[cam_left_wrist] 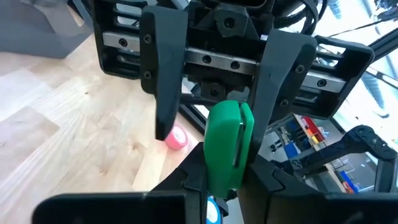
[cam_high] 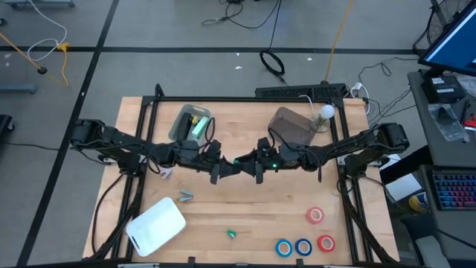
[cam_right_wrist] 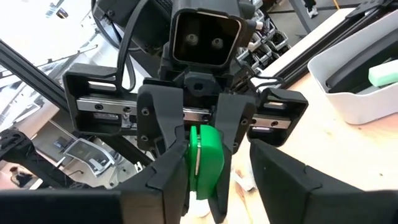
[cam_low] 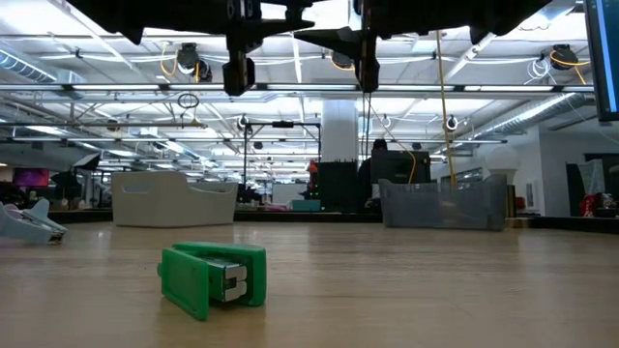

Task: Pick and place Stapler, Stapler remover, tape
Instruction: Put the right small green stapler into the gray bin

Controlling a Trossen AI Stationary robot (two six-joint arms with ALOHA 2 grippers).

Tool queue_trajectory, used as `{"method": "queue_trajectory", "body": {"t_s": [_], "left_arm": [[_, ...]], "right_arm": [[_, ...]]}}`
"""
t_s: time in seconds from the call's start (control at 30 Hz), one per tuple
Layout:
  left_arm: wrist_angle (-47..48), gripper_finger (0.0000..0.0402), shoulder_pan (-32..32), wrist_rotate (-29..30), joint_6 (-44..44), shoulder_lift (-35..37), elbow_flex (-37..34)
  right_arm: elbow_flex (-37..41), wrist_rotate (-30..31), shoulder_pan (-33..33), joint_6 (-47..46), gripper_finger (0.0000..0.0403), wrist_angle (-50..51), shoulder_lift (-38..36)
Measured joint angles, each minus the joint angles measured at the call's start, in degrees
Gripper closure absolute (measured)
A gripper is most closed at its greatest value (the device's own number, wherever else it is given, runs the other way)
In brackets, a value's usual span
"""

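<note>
Hands meet nose to nose above the middle of the tabletop (cam_high: 245,208), well clear of the wood. Your left hand (cam_right_wrist: 198,146) pinches the green stapler (cam_left_wrist: 227,143) upright between its fingers, pressed flat against both sides. Your right hand (cam_left_wrist: 214,124) faces it with its fingers spread. One finger stands apart from the stapler, the other sits close beside it, and you cannot tell whether that one touches.

You have the four tape rolls lying flat toward the near right corner. One red roll (cam_high: 315,215) sits alone. Nearer the edge, two blue rolls (cam_high: 283,248) (cam_high: 303,246) and the second red roll (cam_high: 326,243) form a short row. A small green stapler-like piece (cam_low: 213,278) lies on the wood near the middle of the near edge. The grey stapler remover (cam_high: 185,196) lies left of centre, just beyond the white bin (cam_high: 156,225) at the near left corner. Two grey bins stand along the far edge. The left one (cam_high: 190,123) holds something green, and the right one (cam_high: 291,128) has a white ball (cam_high: 326,112) beside it
</note>
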State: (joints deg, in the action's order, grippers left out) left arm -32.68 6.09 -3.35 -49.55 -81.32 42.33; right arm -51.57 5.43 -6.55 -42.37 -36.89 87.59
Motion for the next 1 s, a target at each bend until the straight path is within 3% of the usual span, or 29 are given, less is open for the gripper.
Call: {"method": "queue_trajectory", "body": {"t_s": [0.23,0.57,0.8,1.0], "left_arm": [[1.8,0.0344,0.1,-1.4,-0.3,0.0,0.0],[8.3,0.0345,2.3,-3.1,-1.5,0.0,0.0],[19.0,0.0342,1.0,-3.2,-1.6,0.0,0.0],[35.1,0.0346,-4.4,-2.7,1.7,4.0,0.1]], "right_arm": [[0.0,0.0,0.0,0.2,0.0215,-0.2,0.0],[0.0,0.6,1.3,2.5,0.0214,-0.6,0.0],[0.0,0.5,2.8,2.8,0.0214,-2.5,0.0],[0.0,0.3,2.7,2.7,0.0213,-2.5,0.0]]}}
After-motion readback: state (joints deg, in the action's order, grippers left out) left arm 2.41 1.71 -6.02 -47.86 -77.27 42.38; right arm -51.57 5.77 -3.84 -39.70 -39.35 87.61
